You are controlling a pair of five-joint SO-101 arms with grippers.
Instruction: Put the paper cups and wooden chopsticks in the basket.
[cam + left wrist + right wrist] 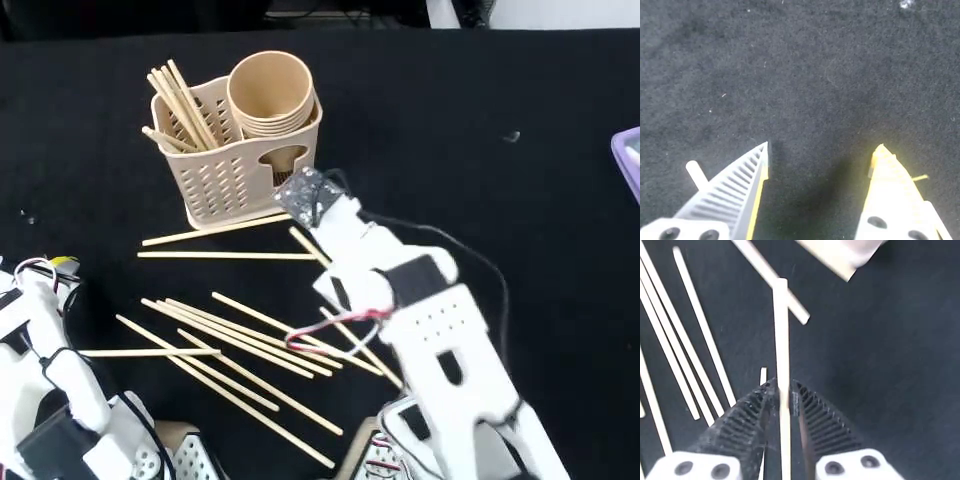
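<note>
My right gripper (782, 390) is pinched nearly closed on a single wooden chopstick (782, 340), with the dark ribbed fingers (747, 412) pressing it from both sides. The stick runs out past the fingertips towards the basket (225, 185), and its far end crosses a second chopstick (760, 265) lying just in front of the basket.

From the high view, the right arm (430, 320) stretches over the black table (520, 230), and its end sits close to the basket's front corner.

The basket has two compartments. One holds a stack of paper cups (270, 90), standing upright with the mouths up. The other holds a bundle of chopsticks (180, 105) leaning outwards.

The loose chopsticks (240, 345) are scattered on the table in front of the basket. Two lie close to its base and the rest are fanned out farther away, some running under the right arm.

My left gripper (823, 150) is spread wide with nothing between the fingertips, just above bare black cloth. The left arm (40, 390) sits well away from the basket, beyond the scattered sticks.
</note>
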